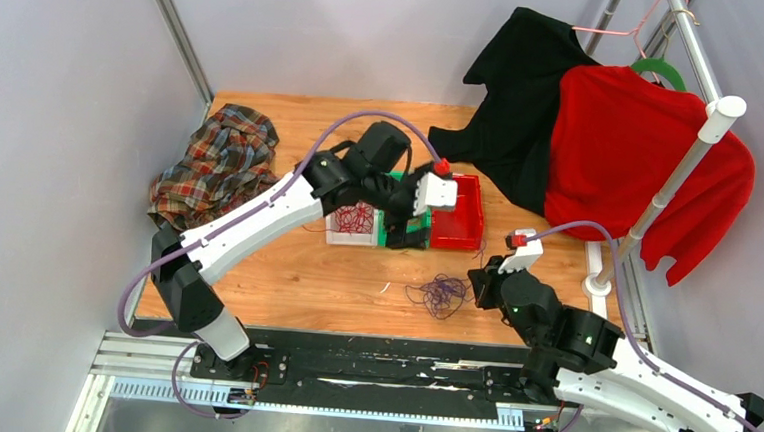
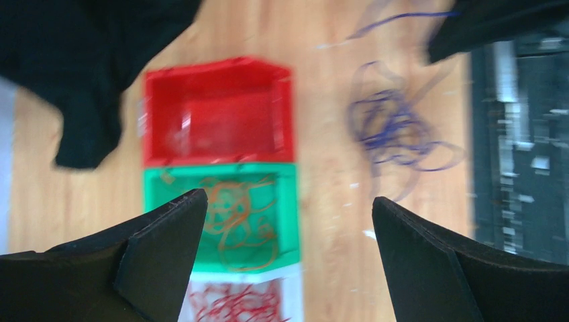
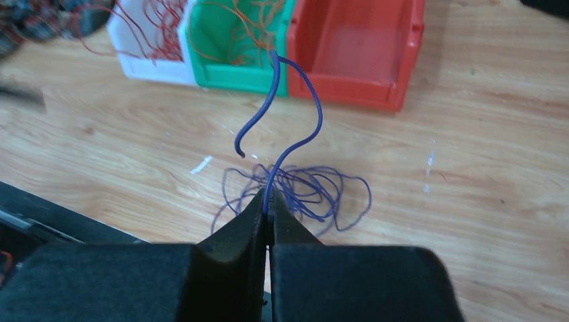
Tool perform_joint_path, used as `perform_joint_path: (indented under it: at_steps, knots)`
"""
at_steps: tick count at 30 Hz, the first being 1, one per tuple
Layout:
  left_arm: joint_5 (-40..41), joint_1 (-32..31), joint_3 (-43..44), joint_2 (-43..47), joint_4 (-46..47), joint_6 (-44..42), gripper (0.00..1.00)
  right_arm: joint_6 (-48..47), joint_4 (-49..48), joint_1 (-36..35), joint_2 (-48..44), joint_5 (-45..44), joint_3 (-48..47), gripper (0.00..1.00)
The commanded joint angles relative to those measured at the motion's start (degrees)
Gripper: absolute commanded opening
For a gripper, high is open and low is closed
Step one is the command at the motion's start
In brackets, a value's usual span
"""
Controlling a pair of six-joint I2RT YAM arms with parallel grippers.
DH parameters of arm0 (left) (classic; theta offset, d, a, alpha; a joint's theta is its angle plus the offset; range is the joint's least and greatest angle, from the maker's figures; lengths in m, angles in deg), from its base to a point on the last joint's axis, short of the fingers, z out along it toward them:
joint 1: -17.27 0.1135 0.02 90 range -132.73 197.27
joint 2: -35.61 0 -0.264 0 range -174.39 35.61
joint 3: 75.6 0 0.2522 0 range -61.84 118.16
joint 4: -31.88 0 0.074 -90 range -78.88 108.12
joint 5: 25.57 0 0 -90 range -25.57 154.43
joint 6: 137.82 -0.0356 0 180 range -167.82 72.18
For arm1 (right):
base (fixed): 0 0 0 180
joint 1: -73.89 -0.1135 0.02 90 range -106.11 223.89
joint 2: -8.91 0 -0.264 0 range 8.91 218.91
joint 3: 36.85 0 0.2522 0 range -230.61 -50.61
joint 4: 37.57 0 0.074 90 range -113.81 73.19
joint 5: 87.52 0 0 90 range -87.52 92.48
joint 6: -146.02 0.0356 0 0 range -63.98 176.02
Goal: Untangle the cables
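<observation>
A loose pile of purple cables [image 1: 440, 293] lies on the wooden table in front of three small bins; it also shows in the right wrist view [image 3: 315, 191] and the left wrist view [image 2: 396, 131]. My right gripper [image 3: 268, 204] is shut on one purple cable [image 3: 305, 94], which arcs up from the jaws above the pile. In the top view it [image 1: 482, 282] is just right of the pile. Red cables [image 1: 354, 217] lie in the white bin [image 1: 332, 236], orange-yellow cables [image 2: 238, 221] in the green bin [image 2: 290, 215]. My left gripper [image 2: 288, 208] is open and empty above the bins [image 1: 419, 230].
The red bin [image 1: 468, 216] looks empty. A plaid cloth [image 1: 216, 161] lies at the table's left. A black garment [image 1: 521, 94] and a red garment [image 1: 642, 157] hang on a white rack [image 1: 676, 174] at the right. The black rail [image 1: 379, 361] runs along the near edge.
</observation>
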Motion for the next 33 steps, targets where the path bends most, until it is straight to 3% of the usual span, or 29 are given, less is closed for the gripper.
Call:
perform_joint_path:
  at_steps: [1,7,11,17,25,33]
  knots:
    - [-11.5,-2.8,-4.5,-1.0,-4.5,2.6,0.98,-0.6,-7.8,1.2,-1.5,0.8,-2.9,0.01]
    - [-9.0,-5.2,-10.8,-1.4,3.6,5.9,0.98,2.1,-11.6,1.6,-2.3,0.4,-4.0,0.01]
    - [-4.0,-6.0,-13.1,-4.1,9.7,6.3,0.93,3.0,-10.3,1.7,-1.3,0.7,-3.4,0.00]
    - [-2.9,-6.1,-15.1,-7.7,18.0,11.0,0.79,6.4,-4.7,1.7,-3.0,-1.3,-1.0,0.01]
    - [-5.3,-6.2,-10.2,-15.1,16.4,9.2,0.72,11.7,5.1,1.7,-6.1,-4.0,0.4,0.01]
    - [-10.4,-7.2,-5.9,-20.6,15.9,7.7,0.69,11.6,8.0,1.7,-7.0,-6.0,-0.5,0.01]
